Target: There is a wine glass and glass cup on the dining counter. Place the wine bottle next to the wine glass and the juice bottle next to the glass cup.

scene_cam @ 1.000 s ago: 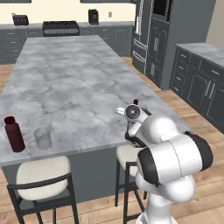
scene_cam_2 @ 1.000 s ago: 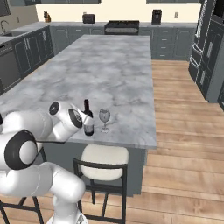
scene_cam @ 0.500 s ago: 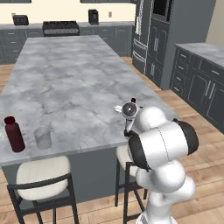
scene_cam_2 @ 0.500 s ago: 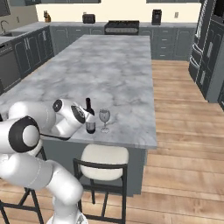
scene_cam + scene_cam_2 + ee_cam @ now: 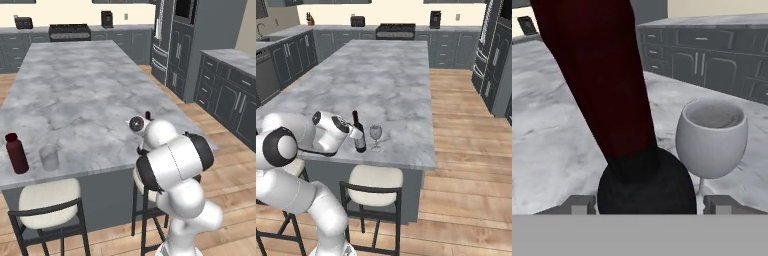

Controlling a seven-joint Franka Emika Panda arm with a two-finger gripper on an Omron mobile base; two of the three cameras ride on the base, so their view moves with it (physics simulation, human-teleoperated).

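Though its base is cut off, the wine bottle (image 5: 607, 100) sits between the spread pincer (image 5: 646, 206) tips.

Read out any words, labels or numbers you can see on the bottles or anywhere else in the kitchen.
None: no readable text anywhere.
wine bottle: plain dark glass, no label visible.
juice bottle: plain maroon, no label visible.

Both base cameras looked forward and down from behind the arm, sharing the long grey-white marble island (image 5: 75, 95). The hand camera sat close behind the slim dark long-necked bottle (image 5: 612, 100).
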